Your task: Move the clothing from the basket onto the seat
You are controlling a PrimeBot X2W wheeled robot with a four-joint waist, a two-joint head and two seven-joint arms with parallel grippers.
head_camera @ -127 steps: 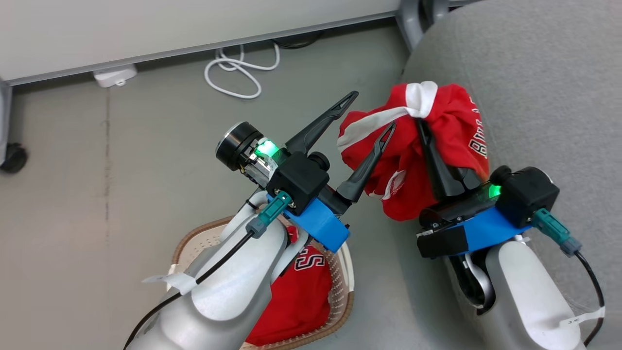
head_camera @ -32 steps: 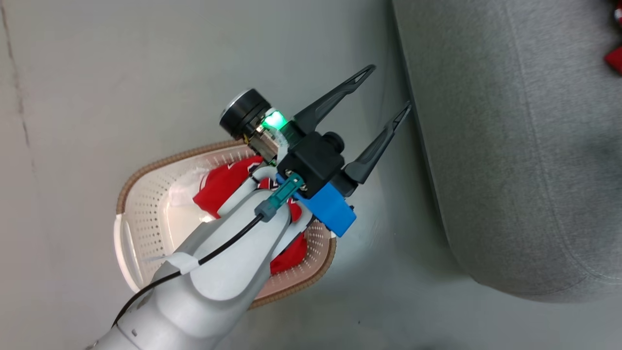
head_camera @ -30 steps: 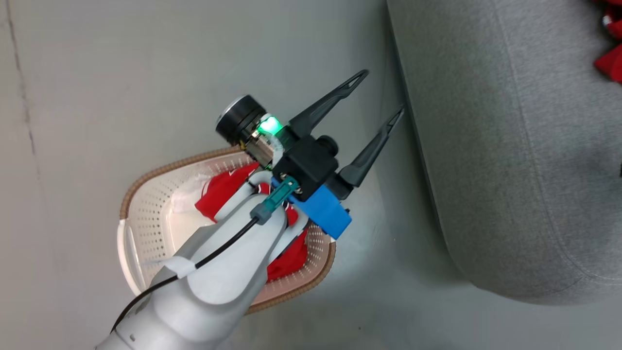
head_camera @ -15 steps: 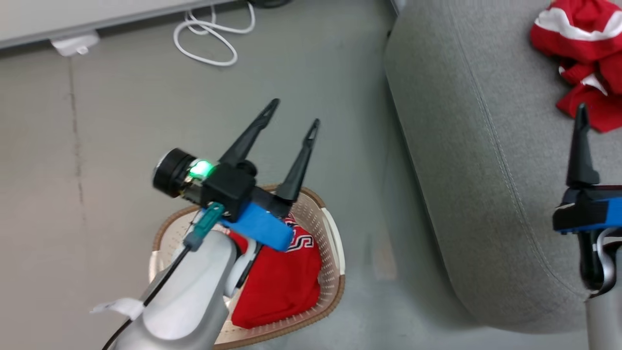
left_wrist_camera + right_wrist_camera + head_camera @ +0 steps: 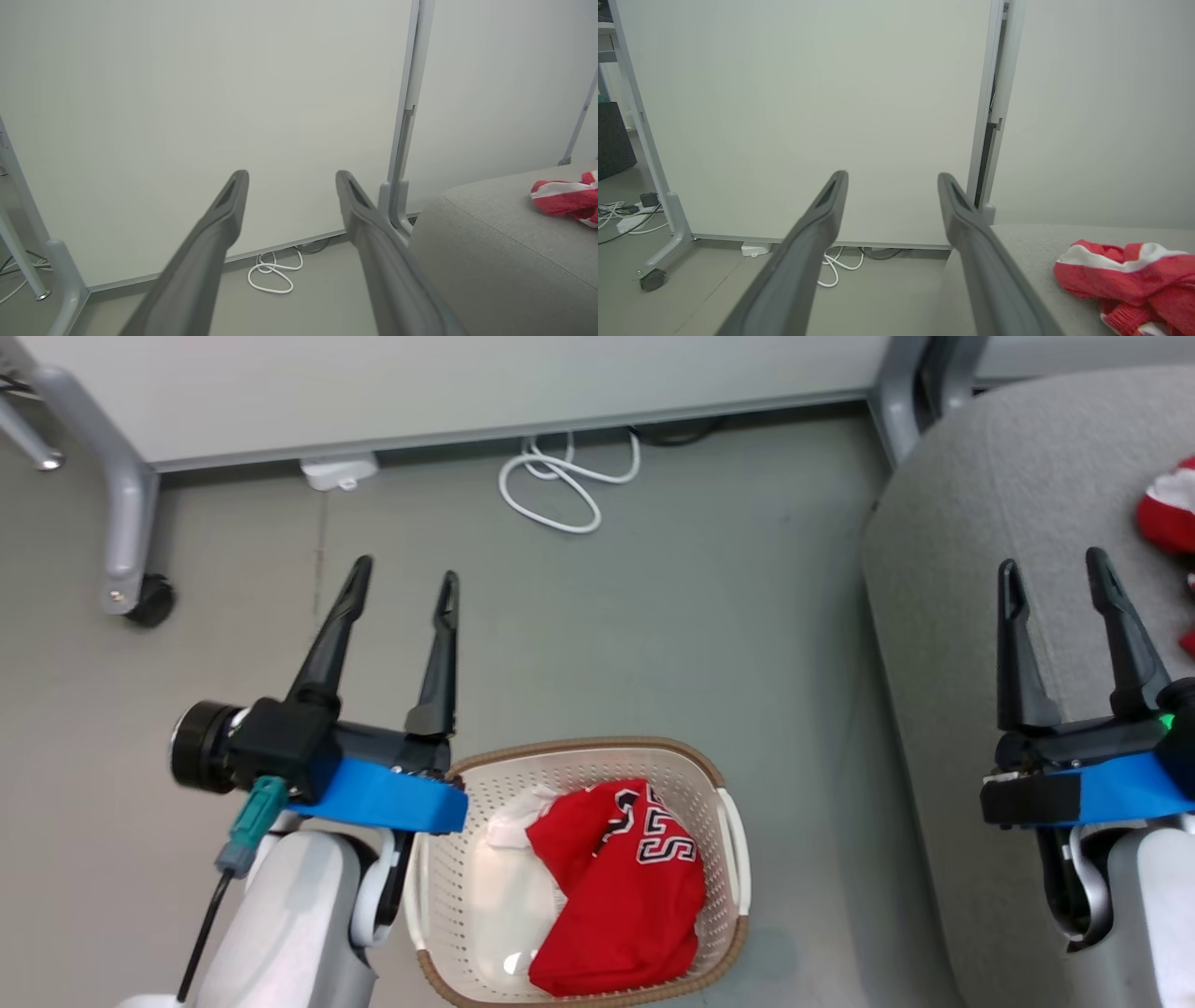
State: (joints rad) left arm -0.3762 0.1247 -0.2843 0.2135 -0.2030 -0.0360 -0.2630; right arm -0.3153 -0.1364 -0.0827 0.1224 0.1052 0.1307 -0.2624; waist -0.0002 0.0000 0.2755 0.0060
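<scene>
Presently: left gripper [image 5: 406, 569] spread wide, nothing between the fingers. Right gripper [image 5: 1050, 560] likewise splayed and empty.

Red jersey [image 5: 616, 887] lies crumpled in the basket [image 5: 579, 747], back of the left fingertips and to the right of that wrist, lower than the jaws. Second jersey [image 5: 1125, 270] is on the seat [image 5: 943, 616], ahead of the right jaws and off to their right, apart from the fingers. From the left wrist it shows far right of the jaws [image 5: 560, 198]. White cable [image 5: 560, 490] on the floor ahead, between the two grippers.

Handling, as judged: soft, light fabric, limp, no shape of its own. It will sag and trail when lifted, and a hem could snag the basket rim. Not fragile; likely a little slick. Best hold looks to be the raised fold at the top of the heap, pinched deep so several layers are caught. The basket is probably light enough to lift with a snagged garment.

Writing: dark, white-outlined characters on the basket jersey, two shapes like "S"; the rest is folded under. Pale patch on the basket floor, unreadable. No brand made out.
</scene>
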